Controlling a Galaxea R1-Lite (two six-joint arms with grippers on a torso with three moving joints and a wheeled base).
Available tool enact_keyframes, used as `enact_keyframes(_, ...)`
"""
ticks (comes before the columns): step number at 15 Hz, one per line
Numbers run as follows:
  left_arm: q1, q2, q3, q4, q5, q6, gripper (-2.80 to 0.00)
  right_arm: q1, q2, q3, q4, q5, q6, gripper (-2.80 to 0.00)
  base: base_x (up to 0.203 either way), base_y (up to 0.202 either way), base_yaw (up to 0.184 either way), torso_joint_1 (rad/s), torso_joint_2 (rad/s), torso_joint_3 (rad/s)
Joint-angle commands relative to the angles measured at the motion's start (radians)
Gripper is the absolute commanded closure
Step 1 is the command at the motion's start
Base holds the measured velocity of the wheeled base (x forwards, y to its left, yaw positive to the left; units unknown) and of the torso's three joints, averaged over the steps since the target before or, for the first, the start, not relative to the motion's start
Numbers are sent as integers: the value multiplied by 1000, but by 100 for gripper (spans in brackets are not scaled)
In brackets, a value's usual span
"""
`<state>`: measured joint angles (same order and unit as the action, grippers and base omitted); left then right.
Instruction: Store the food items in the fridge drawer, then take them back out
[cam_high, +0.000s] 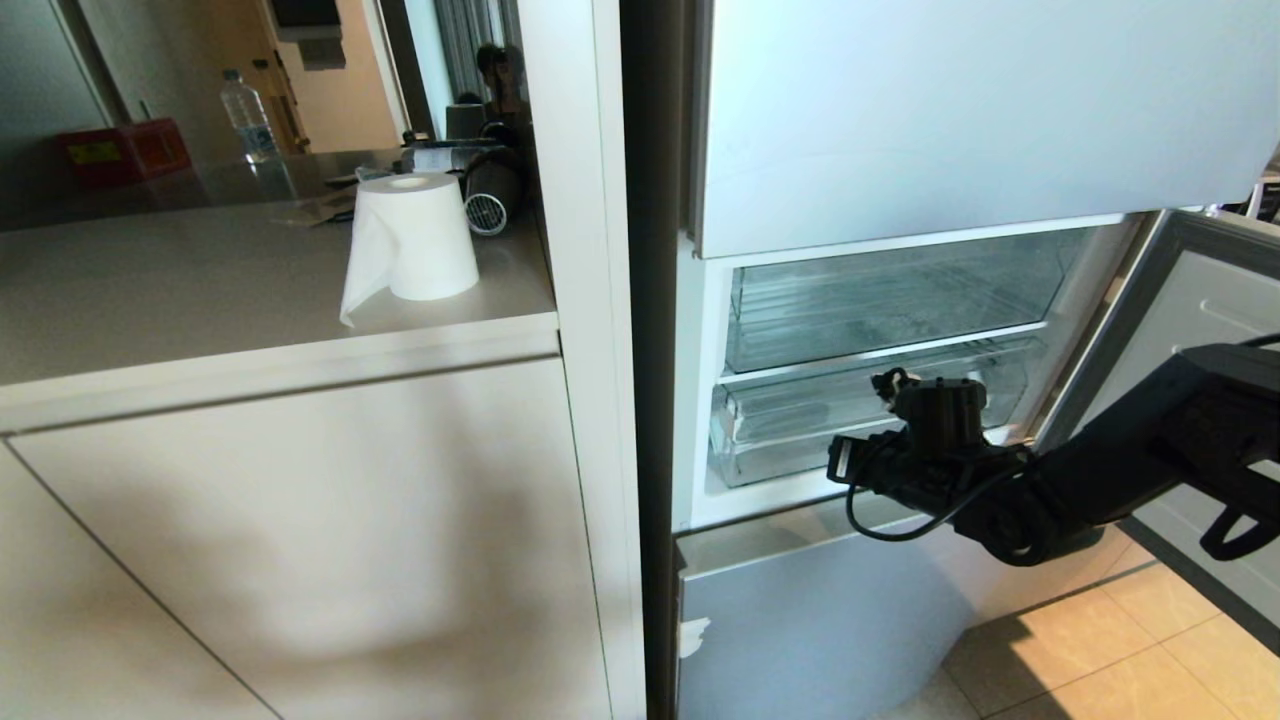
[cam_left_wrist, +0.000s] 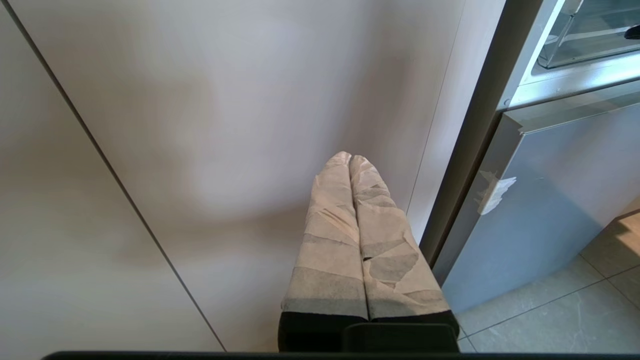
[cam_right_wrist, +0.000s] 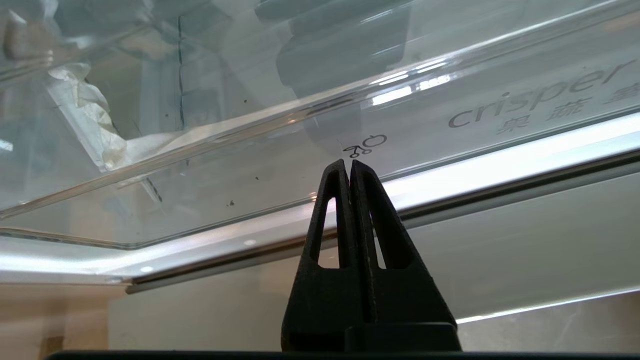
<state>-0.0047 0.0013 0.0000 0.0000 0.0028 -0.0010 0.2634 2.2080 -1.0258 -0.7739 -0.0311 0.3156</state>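
Head view: right gripper raised before the open middle compartment of the fridge, fingers pressed together and gripping nothing, tips just short of the fridge drawer. Drawer seated in its slot, directly ahead of the jaws, with the deeper clear bin above. No pumpkin-like fruit in sight anywhere. Off to the side, well away from the jaws, a paper roll on the counter, a water bottle behind.

Left wrist view: left gripper idle, taped fingers closed and empty, facing a pale cabinet panel; lower fridge door off beside the jaws.

Right wrist view: closed tips of the right gripper almost at the clear front lip of the fridge drawer, whether touching or not, unclear. Likely step: pulling the drawer out. Best done by hooking under or behind the lip near its middle, then drawing straight back so it does not skew. Readable on the lip, beside the jaws: "crisper", Chinese characters beneath, and a small fruit icon just beyond the fingertips.
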Motion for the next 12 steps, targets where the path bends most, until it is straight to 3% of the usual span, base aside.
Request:
enact_keyframes(1,0,0,0,0,0,-1,0,0,14,-23,-5,0,16,0,0,0,0,0,0,0)
enact_keyframes(6,0,0,0,0,0,-1,0,1,13,-25,-5,-6,43,0,0,0,0,0,0,0)
enact_keyframes(12,0,0,0,0,0,-1,0,48,-365,310,-11,-3,44,0,0,0,0,0,0,0)
